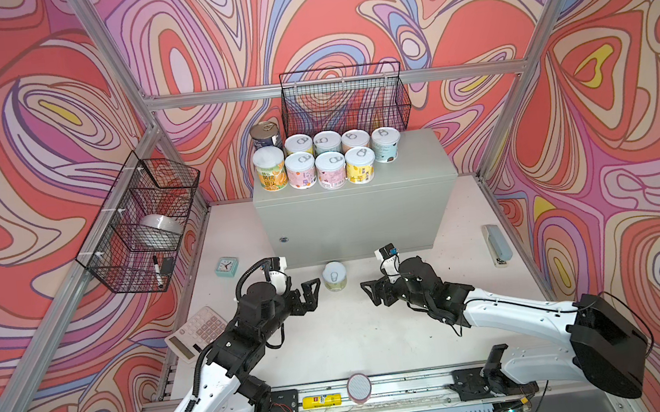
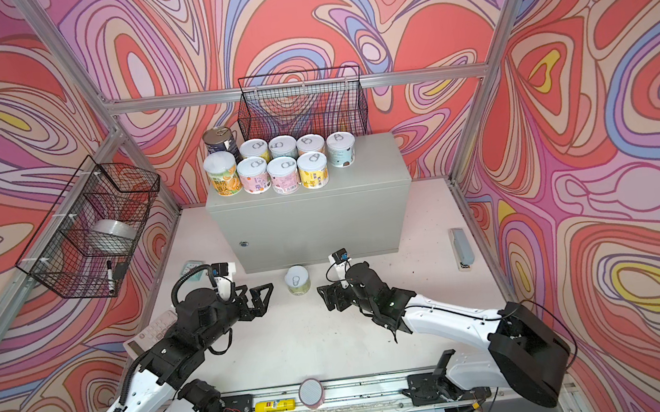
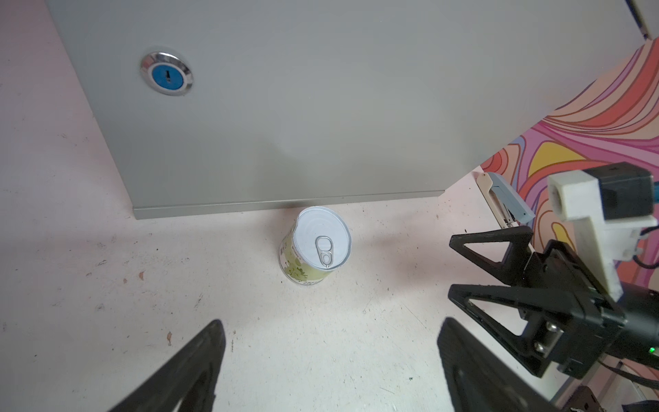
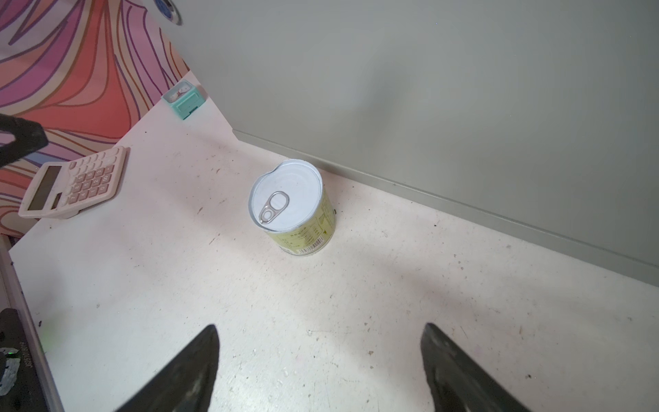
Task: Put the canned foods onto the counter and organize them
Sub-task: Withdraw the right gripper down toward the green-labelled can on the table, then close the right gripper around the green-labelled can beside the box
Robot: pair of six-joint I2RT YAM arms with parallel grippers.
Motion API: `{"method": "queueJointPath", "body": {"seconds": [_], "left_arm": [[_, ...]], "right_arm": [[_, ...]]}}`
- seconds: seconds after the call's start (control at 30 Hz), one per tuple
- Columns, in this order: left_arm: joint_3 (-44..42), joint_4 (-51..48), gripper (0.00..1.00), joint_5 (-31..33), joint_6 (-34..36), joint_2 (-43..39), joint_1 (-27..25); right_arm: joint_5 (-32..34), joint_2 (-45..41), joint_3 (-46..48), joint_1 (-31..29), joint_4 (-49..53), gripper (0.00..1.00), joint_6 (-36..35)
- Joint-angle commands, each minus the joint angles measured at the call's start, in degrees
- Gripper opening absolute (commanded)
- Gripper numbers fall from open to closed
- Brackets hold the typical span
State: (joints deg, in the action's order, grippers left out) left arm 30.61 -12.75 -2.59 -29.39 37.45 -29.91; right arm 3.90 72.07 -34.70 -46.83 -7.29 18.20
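While the last can stands on the table just beside the counter front, left gripper and right gripper flank it, both released and empty; a simultaneous approach risks collision or toppling the can

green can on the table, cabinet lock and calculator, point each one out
green can [image 4: 296, 192], right wrist view, on its white lid
cabinet lock [image 3: 167, 75], left wrist view, on its blue centre
calculator [image 4: 92, 180], right wrist view, on its keypad
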Motion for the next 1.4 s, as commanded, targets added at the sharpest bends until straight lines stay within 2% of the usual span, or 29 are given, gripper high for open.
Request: {"method": "queueJointPath", "body": {"seconds": [0.0, 0.3, 0.5, 0.97, 1.37], "left_arm": [[-0.55, -1.59, 0.94, 1.2, -0.71, -0.39, 0.03], [-3.28, 1.61, 0.94, 1.46, -0.55, 1.46, 0.03], [-3.63, 0.32, 0.95, 1.17, 0.05, 0.73, -0.02], [-6.79, 0.36, 0.95, 2.23, -1.96, -1.49, 0.03], [-9.24, 1.16, 0.95, 3.02, -3.75, -4.34, 0.05]], "right_arm": [[4.43, 0.77, 1.62, -0.81, -2.75, 0.91, 0.29], [5.59, 6.38, -0.42, -1.74, -3.67, 0.9, -0.46], [8.9, 6.62, 0.77, -4.51, -6.33, 0.98, -0.63], [9.33, 14.68, -0.63, -8.03, -11.87, 0.98, -1.09], [11.92, 31.44, -10.21, -8.03, -21.49, 0.98, -2.19]]}}
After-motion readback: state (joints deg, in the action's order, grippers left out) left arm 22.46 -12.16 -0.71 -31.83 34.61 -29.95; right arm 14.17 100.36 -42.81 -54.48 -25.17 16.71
